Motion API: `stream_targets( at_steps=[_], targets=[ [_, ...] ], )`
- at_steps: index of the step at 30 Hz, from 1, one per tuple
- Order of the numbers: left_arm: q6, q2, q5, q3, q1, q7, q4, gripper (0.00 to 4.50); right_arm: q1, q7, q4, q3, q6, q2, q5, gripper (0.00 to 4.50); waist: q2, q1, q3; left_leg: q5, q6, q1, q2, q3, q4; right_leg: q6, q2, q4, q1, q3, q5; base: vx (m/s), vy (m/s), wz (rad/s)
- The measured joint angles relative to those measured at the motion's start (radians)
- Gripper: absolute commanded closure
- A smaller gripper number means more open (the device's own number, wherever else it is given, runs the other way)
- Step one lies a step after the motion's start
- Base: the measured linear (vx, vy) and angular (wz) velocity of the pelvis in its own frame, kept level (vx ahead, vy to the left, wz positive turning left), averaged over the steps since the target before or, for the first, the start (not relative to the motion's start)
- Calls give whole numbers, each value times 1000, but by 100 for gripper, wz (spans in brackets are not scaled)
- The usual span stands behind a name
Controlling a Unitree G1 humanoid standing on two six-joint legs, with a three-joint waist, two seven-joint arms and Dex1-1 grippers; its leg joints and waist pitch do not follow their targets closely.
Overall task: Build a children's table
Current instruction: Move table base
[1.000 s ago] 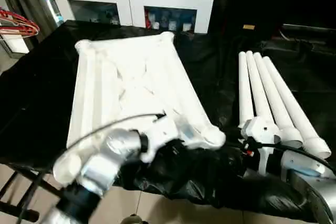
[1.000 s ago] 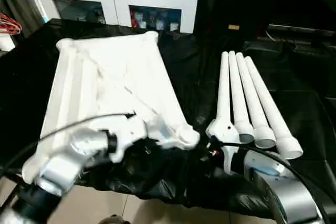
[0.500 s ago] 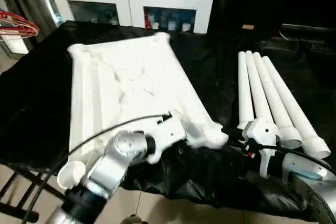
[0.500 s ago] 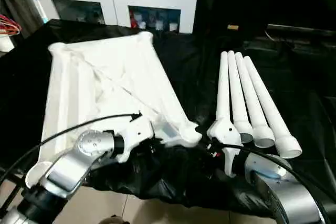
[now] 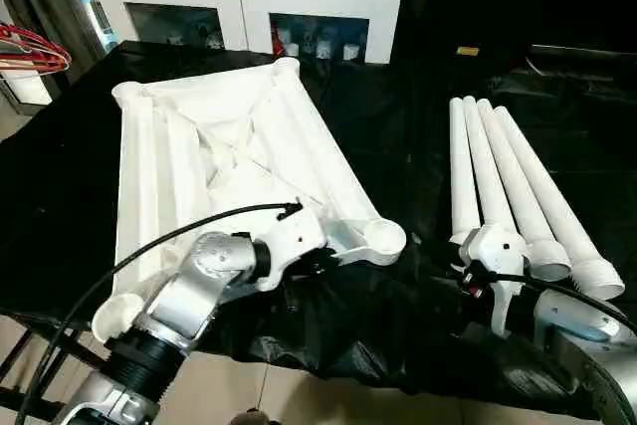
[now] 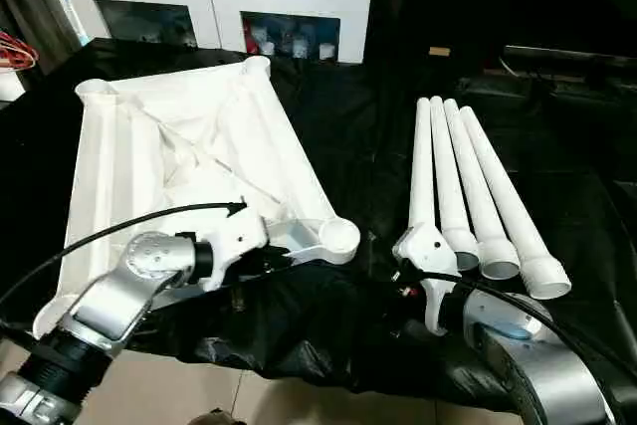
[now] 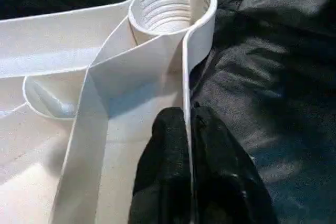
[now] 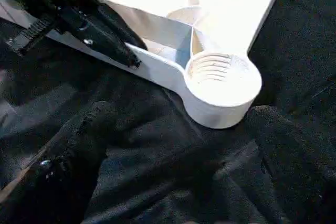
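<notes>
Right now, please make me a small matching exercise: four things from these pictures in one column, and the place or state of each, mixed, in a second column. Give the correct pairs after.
Things:
1. tabletop
2. four legs
3. left gripper
4. right gripper

States:
A. open, hovering over the black cloth near a corner socket
B. lying side by side on the robot's right
C. upside down, ribs facing up
D. shut on the tabletop's rim

Pairs: 1-C, 2-B, 3-D, 4-A
</notes>
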Motion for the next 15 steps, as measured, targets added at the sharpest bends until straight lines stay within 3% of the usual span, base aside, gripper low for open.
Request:
stream_targets(
  at_steps=[4,10,13,15],
  targets=[
    [-17,5,-25,16,0,-5,-3,369,0,-1,-8,-12,13,1,19,0,0,6,0,0,0,0,0,0,0,0,0,0,0,0,0,0,0,0],
    [42,66,-97,65,46,-65,-155,369,-17,-30,-14,-69,40,44,71,0,1,9,0,0,0,0,0,0,0,0,0,0,0,0,0,0,0,0],
    [94,72,-122,98,71,-53,-218,369,-128,-142,20,-125,95,137,94,0,0,0,0,2,-2,1,0,1,0,0,0,3,-1,1,0,0,0,0],
    [108,71,-130,101,71,-40,-250,369,-174,-196,43,-146,108,147,89,0,0,3,-1,3,-2,1,0,1,0,-1,0,3,-1,0,0,0,0,0]
  ],
)
